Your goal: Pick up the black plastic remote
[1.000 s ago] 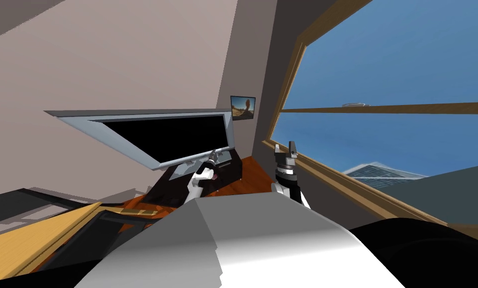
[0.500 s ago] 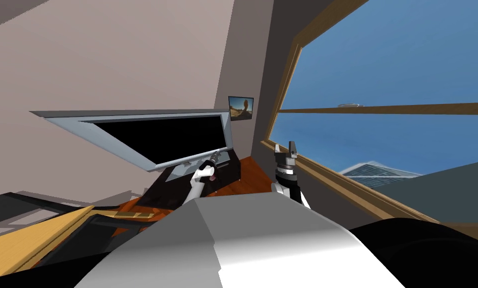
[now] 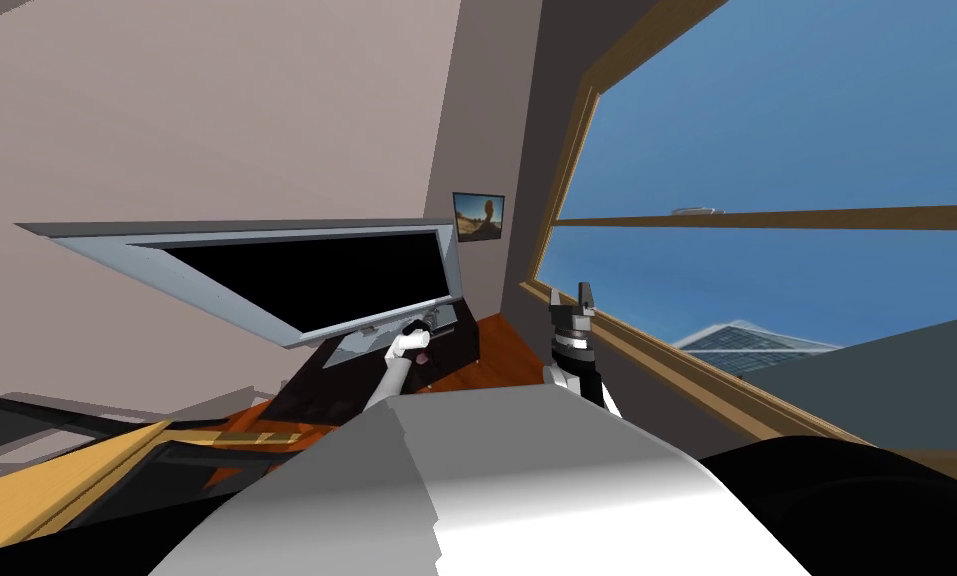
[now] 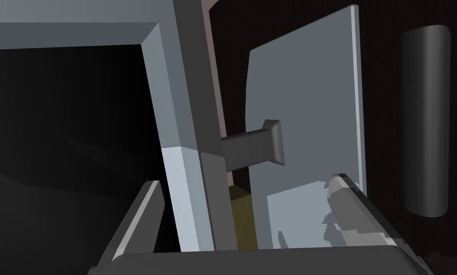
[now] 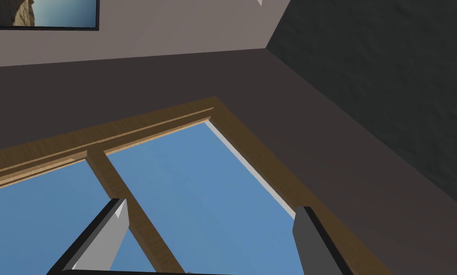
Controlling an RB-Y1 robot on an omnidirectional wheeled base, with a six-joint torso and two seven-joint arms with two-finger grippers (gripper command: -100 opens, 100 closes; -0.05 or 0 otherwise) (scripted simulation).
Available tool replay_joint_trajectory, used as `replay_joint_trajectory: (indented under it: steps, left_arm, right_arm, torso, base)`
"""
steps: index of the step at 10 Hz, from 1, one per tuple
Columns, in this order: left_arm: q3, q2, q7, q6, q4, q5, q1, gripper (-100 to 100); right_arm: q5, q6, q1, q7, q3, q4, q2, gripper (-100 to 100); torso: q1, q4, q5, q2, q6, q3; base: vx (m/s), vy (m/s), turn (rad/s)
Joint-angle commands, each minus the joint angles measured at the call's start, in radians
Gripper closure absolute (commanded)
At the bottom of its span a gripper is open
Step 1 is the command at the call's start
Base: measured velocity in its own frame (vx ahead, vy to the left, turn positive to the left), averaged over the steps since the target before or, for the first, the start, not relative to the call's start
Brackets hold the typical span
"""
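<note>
A dark rounded bar, the remote (image 4: 425, 119), lies on the dark cabinet top (image 4: 382, 95) beside the television's grey base plate (image 4: 308, 110). My left gripper (image 4: 244, 210) is open. One finger is in front of the black screen, the other finger (image 4: 346, 205) is over the base plate, and the television's grey frame edge (image 4: 179, 157) and short neck (image 4: 251, 150) stand between them. The remote is off to the side, beyond that finger and apart from it. In the head view the left gripper (image 3: 418, 327) is low at the television's foot. My right gripper (image 3: 572, 292) is raised by the window, open (image 5: 210, 219).
A wide grey-framed television (image 3: 296, 270) stands on a low dark cabinet (image 3: 366, 385) against the wall. A large wood-framed window (image 3: 766, 250) runs along the right. Orange-brown floor (image 3: 506, 350) lies between them. A yellow wooden top (image 3: 56, 480) is at the lower left.
The whole head view has shifted, so I have moved: the television sits further left. My left hand has dropped slightly toward the television's foot. The right arm holds still.
</note>
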Motion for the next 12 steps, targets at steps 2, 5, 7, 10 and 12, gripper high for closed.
replay_joint_trajectory:
  steps: [2,5,7,10,12]
  left_arm:
    - [0.012,-0.001,0.004,0.066,0.076,-0.002,-0.03,-100]
    - [0.033,0.007,0.013,0.152,0.177,0.0,-0.087,-100]
    - [0.045,0.012,0.018,0.2,0.241,0.0,-0.114,-100]
    - [0.056,0.018,0.024,0.262,0.317,0.0,-0.139,-100]
    - [0.067,0.025,0.03,0.307,0.366,-0.002,-0.164,-100]
  right_arm:
    - [0.0,0.0,0.0,0.0,0.0,0.0,0.0,0]
    - [0.0,0.0,0.0,0.0,0.0,0.0,0.0,0]
    - [0.0,0.0,0.0,0.0,0.0,0.0,0.0,0]
    - [0.0,0.0,0.0,0.0,0.0,0.0,0.0,0]
    - [0.0,0.0,0.0,0.0,0.0,0.0,0.0,0]
  torso:
    - [0.0,0.0,0.0,-0.001,0.0,0.0]
    - [0.001,0.0,0.0,0.0,0.0,0.0]
    - [0.0,0.0,0.0,-0.001,0.0,-0.001]
    - [0.001,0.0,0.0,-0.001,0.0,0.0]
    - [0.001,0.0,0.0,-0.002,0.0,-0.001]
  base:
    - [0.053,-0.038,-0.017]
    - [0.055,-0.035,-0.019]
    - [0.066,-0.033,-0.019]
    - [0.054,-0.032,-0.014]
    - [0.082,-0.028,-0.015]
